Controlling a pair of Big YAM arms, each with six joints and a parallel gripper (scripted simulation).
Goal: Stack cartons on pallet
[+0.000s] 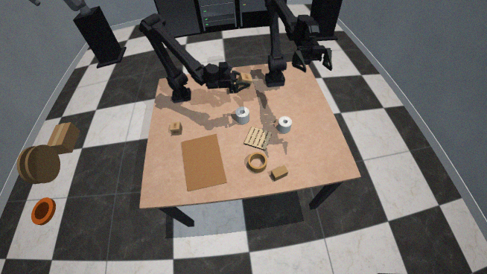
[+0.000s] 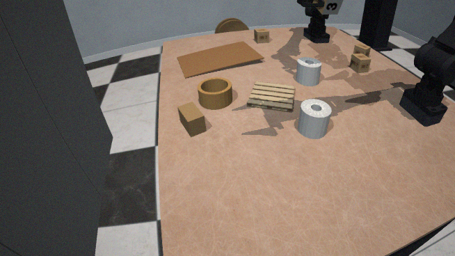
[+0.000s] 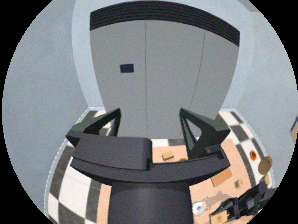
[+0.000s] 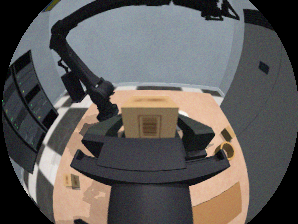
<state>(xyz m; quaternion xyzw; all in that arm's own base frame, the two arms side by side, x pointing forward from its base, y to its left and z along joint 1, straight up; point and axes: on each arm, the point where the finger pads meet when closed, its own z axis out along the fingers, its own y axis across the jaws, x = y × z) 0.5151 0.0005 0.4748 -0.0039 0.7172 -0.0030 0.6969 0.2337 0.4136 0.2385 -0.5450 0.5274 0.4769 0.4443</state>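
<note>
Exterior view shows the number-reading step: the right gripper point(image 1: 243, 81) point(image 2: 314, 4) point(image 4: 150, 111) is clamped on a carton point(image 1: 246, 77) point(image 2: 333, 5) point(image 4: 150, 120), lifted above the table, its printed 3 facing this camera, apparently sideways. Being a cube, it has no long axis. The left gripper point(image 1: 316, 67) point(image 3: 150, 111) stands wide open. Next, probably, turn the 3 downward and set the carton down; the pallet point(image 1: 258, 138) point(image 2: 272, 97) bears none yet.
</note>
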